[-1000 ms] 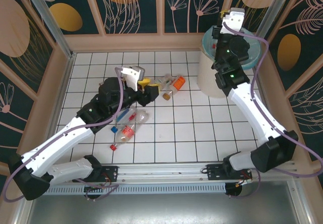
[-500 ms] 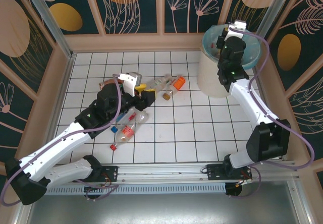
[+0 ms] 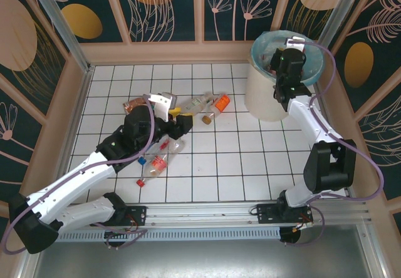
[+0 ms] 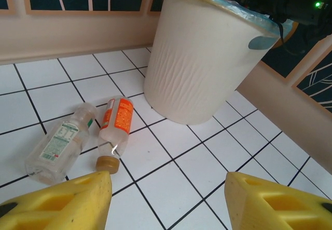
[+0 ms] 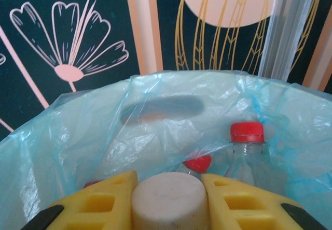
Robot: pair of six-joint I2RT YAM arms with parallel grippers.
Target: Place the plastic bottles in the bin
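Right hand [image 5: 169, 191] pinches a cream-capped bottle [image 5: 170, 204] above the bin [image 5: 78, 137]; I'd release only once inside its rim. My left hand [image 4: 167, 181] gapes empty.

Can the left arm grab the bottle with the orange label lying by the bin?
Probably yes. The orange-labelled bottle lies just ahead of the open left gripper, with only bare tile between them. A clear bottle lies close beside it, so it may get nudged.
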